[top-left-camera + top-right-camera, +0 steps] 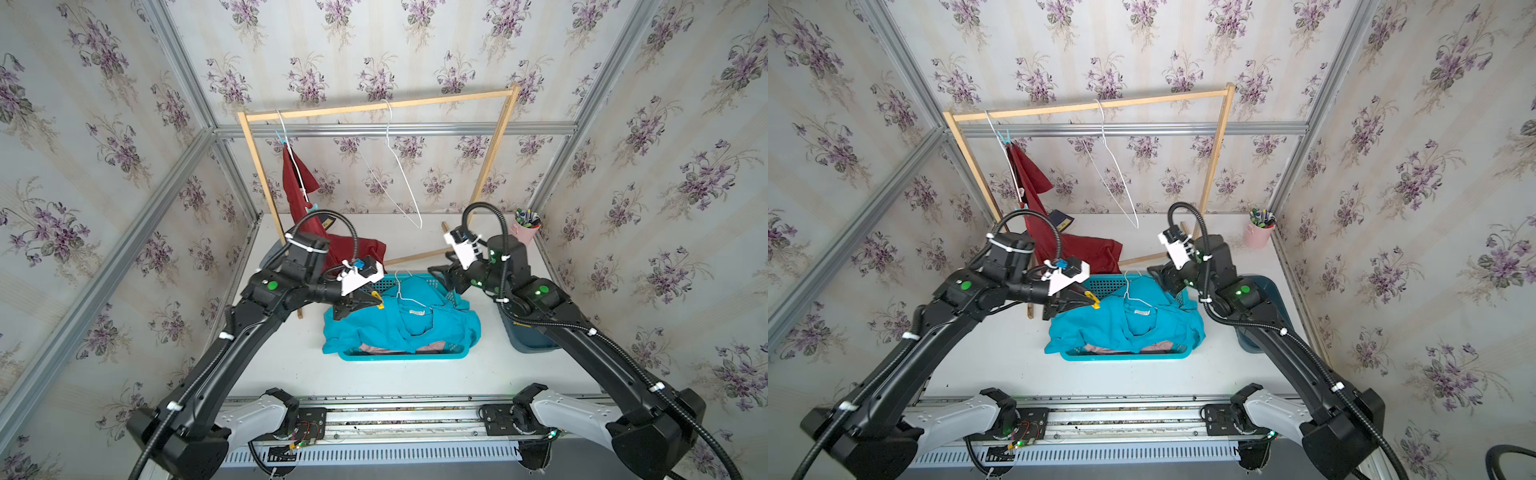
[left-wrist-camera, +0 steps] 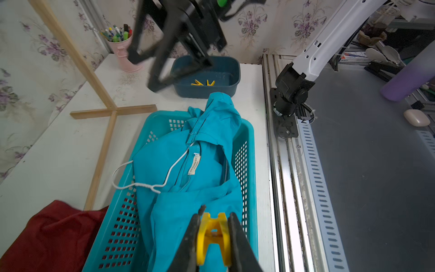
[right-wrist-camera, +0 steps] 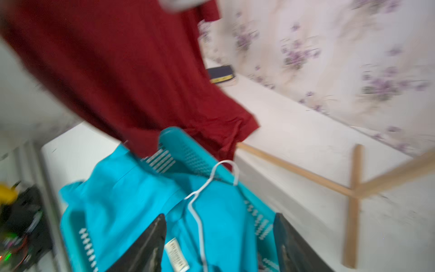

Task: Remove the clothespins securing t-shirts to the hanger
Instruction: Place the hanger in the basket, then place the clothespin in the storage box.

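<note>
Left gripper [image 2: 216,213] pinching a yellow clothespin [image 2: 213,235] — right gripper [image 3: 220,217] spread.
We see it held just above the turquoise t-shirt [image 2: 188,164], which lies with its wire hanger [image 2: 169,174] in the teal basket [image 2: 248,146] beneath both grippers. Two more yellow clothespins [image 2: 202,83] sit in a dark blue bin [image 2: 233,70] under the right arm [image 1: 552,316]; behind the left gripper hangs the dark red t-shirt [image 1: 299,195] — a light blue clothespin [image 1: 279,137] at its top.

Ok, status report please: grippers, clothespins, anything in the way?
Left gripper shut on yellow clothespin, over turquoise t-shirt. Right gripper open, empty. Light blue clothespins on hanging dark red t-shirt. White hanger lying on turquoise t-shirt.
</note>
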